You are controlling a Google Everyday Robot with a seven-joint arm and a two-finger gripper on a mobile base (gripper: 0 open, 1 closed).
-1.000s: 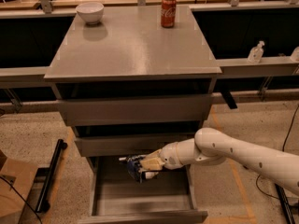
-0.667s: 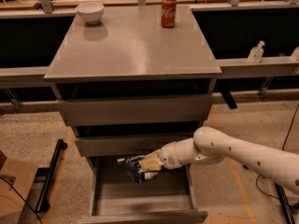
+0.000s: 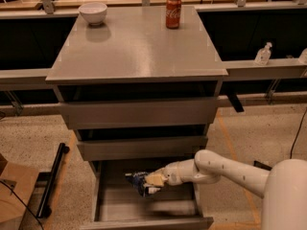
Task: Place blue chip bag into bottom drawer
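Observation:
The bottom drawer (image 3: 144, 210) of the grey cabinet stands pulled open at the bottom of the camera view. My white arm reaches in from the right, and my gripper (image 3: 149, 181) sits over the back half of the open drawer. It is shut on the blue chip bag (image 3: 137, 178), a dark-blue crinkly bag that sticks out to the left of the fingers and hangs a little above the drawer floor.
A red soda can (image 3: 173, 5) and a white bowl (image 3: 92, 13) stand at the back of the cabinet top (image 3: 139, 47). Two shallower drawers (image 3: 141, 113) sit above the open one. A cardboard box (image 3: 14, 190) and a black bar (image 3: 53, 178) lie on the floor to the left.
My gripper and the bag have moved down into the open drawer. Nothing else has moved.

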